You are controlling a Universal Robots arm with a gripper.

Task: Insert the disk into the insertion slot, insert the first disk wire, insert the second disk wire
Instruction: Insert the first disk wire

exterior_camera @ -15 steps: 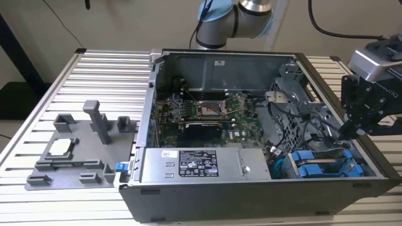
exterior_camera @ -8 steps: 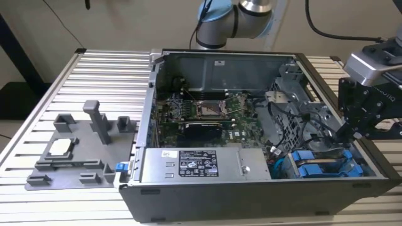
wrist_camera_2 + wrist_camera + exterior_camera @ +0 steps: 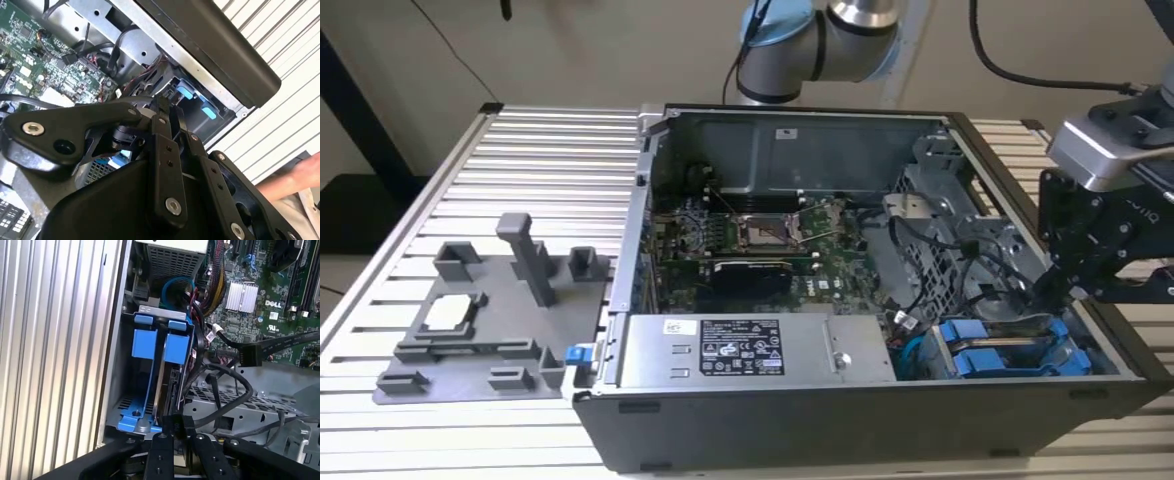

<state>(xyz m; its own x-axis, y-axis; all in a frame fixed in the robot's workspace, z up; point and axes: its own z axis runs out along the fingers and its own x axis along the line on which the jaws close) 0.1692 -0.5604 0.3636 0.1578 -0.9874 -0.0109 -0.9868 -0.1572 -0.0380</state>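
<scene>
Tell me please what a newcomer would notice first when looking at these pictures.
First the open computer case in the middle of the slatted table, its green board in view. Then the bright blue carrier frames in the case's corner at the exterior view's right, where the disk stands in the insertion slot. In the first wrist view the gripper hangs right at a black wire connector by the disk's edge.

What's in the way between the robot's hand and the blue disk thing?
Only a black plug, which the end effector pinches right at the edge of the disk. The disk already sits in the insertion slot. Black cables loop beside it, not across.
</scene>
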